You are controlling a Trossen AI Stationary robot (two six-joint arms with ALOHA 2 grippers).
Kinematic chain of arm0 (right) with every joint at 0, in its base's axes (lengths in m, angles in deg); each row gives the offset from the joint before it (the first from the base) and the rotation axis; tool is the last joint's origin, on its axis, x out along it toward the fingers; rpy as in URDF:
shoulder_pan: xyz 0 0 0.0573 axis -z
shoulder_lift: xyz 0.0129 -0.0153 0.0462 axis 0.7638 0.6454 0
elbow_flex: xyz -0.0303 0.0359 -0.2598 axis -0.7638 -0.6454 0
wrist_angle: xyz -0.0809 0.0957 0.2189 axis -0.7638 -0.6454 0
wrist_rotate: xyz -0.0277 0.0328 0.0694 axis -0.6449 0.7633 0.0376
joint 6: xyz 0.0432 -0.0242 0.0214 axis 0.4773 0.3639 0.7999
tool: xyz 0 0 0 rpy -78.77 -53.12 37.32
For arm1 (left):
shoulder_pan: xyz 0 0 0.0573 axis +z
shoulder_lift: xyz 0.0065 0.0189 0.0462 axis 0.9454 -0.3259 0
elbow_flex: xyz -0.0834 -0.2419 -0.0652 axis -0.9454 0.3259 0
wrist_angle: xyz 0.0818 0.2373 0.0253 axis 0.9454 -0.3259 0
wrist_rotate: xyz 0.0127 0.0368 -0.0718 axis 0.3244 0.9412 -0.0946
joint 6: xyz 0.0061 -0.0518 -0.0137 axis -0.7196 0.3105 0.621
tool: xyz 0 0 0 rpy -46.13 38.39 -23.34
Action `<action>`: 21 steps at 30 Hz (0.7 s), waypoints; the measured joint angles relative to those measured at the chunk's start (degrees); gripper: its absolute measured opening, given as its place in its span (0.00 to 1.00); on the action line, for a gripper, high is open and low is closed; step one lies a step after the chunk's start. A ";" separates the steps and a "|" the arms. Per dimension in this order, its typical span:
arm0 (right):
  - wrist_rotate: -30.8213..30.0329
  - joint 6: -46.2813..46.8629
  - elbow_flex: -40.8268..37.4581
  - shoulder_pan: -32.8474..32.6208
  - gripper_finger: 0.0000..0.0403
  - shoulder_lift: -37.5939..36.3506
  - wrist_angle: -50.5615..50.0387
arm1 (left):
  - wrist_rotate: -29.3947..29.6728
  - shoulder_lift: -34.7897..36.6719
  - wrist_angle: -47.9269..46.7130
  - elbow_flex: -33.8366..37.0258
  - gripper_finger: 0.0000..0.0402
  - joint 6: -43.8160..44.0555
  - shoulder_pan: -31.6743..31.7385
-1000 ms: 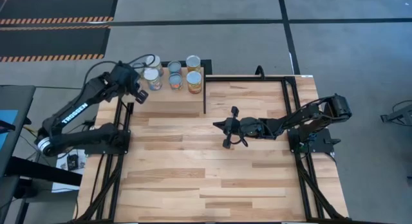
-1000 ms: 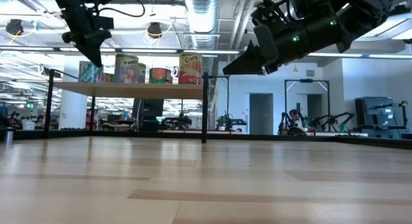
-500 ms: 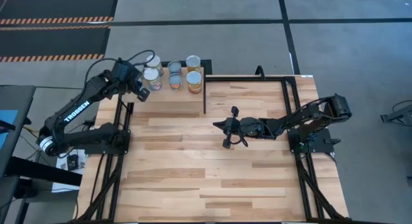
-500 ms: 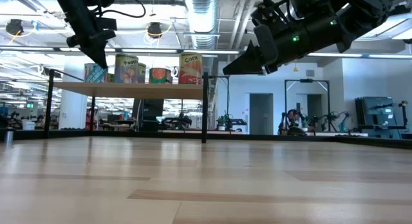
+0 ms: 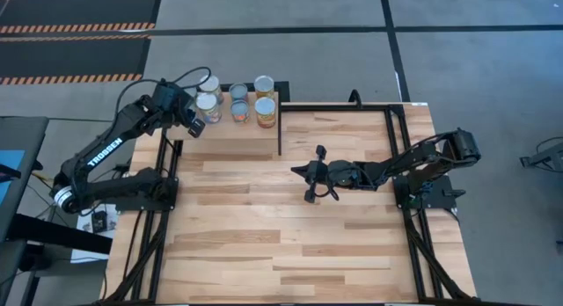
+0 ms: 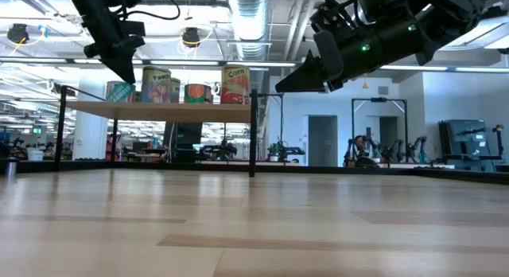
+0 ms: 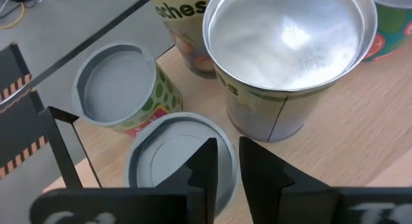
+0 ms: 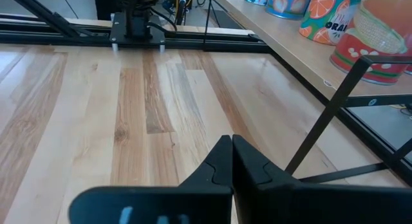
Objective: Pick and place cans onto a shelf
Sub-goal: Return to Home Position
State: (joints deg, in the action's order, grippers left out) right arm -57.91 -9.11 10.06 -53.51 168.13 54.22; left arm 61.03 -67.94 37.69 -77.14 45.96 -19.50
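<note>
Left hand (image 5: 194, 124) up over the left end of the shelf (image 5: 230, 139), close to its outer edge, fingers (image 7: 205, 165) set at a narrow gap and holding nothing. Directly under the fingertips, a grey-topped can (image 7: 161, 140). Just ahead of them, a taller silver-topped can (image 7: 288, 44), close but apart from the hand. Cans (image 5: 240, 111) clustered along the shelf's far strip, running away from the left hand toward the black post (image 5: 280, 121) at the shelf's right edge. Little spare room around this hand, between the nearest cans and the shelf edge; bare pale shelf top on its bench side. Right hand (image 5: 300, 171) well apart, out above the middle of the bench (image 5: 264, 244), fingers pressed together and empty, raised clear of the planks in the low view. Wide bare wood under and ahead of the right hand, bounded by the black frame rail (image 8: 193, 42) ahead and the shelf edge off to one side.
</note>
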 joint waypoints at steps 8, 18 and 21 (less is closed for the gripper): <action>0.00 0.00 0.00 -0.06 0.03 0.00 0.00 | 1.58 2.78 0.69 -0.02 0.14 -0.94 0.00; 0.24 -0.02 0.00 -0.06 0.03 0.00 0.00 | -6.91 20.39 4.41 2.96 0.12 1.05 -3.97; 0.44 -0.05 0.00 -0.06 0.03 0.00 0.12 | -12.63 27.13 9.60 8.17 0.07 4.04 -7.27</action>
State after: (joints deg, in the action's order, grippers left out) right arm -57.47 -9.16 10.06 -53.58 168.13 54.34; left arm 48.40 -40.81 47.30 -68.96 50.00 -26.77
